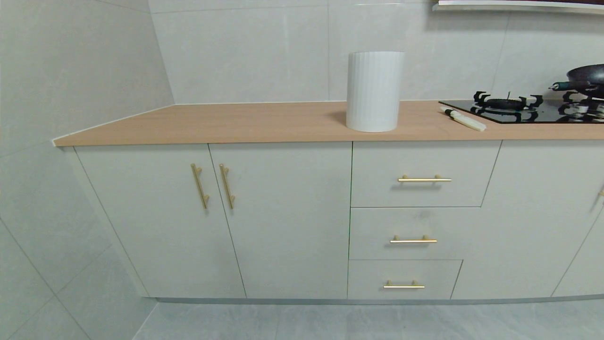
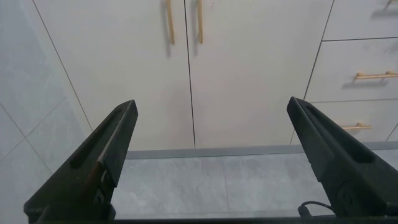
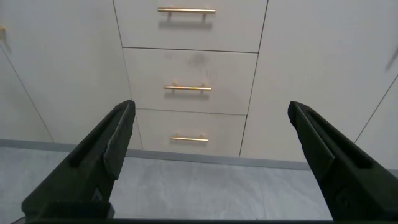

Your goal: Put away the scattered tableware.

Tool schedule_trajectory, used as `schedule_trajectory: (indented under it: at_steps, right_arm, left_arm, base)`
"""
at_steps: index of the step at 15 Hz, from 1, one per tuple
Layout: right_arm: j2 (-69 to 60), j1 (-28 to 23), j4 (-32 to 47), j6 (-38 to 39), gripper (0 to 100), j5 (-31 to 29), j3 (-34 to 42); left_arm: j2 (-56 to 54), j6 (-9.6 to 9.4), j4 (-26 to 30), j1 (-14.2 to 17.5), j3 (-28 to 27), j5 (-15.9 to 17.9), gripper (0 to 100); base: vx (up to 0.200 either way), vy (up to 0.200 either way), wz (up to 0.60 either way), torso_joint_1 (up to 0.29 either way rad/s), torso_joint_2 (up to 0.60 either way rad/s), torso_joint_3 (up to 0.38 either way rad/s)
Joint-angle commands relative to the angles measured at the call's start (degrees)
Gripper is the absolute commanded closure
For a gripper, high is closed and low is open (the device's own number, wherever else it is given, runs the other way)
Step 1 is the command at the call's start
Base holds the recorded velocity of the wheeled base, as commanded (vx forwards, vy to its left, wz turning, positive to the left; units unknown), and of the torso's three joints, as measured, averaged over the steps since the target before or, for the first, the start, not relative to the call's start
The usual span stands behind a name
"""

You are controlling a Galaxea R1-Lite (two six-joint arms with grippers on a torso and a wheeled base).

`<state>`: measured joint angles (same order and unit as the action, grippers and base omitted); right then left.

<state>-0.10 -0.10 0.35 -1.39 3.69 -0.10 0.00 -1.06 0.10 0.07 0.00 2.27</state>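
A tall white ribbed holder (image 1: 375, 91) stands on the wooden countertop (image 1: 245, 122). To its right a white utensil with a dark tip (image 1: 463, 118) lies flat on the counter, close to the stove. My left gripper (image 2: 211, 109) hangs low in front of the cabinet doors, open, with nothing between its fingers. My right gripper (image 3: 211, 112) hangs low before the drawers, open and holding nothing.
A black gas hob (image 1: 524, 109) with a dark pan (image 1: 585, 78) sits at the counter's right end. Below are two cabinet doors with gold handles (image 1: 212, 185) and three drawers (image 1: 420, 178). Tiled walls close the left side and the back. Grey floor (image 1: 330, 323) lies below.
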Motion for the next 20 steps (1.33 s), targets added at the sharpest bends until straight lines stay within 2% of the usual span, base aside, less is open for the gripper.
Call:
schedule_trajectory:
  at_steps: [1, 20]
  right_arm:
    - [0.1, 0.01, 0.09, 0.07, 0, 0.0, 0.01]
    - [0.1, 0.01, 0.09, 0.42, 0, -0.18, 0.01]
  left_arm:
    - [0.0, 0.01, -0.01, 0.01, 0.0, 0.02, 0]
    - [0.0, 0.09, -0.01, 0.01, 0.0, 0.02, 0]
  base:
    - [0.0, 0.0, 0.0, 0.0, 0.0, 0.0]
    - [0.2, 0.0, 0.0, 0.003, 0.0, 0.003]
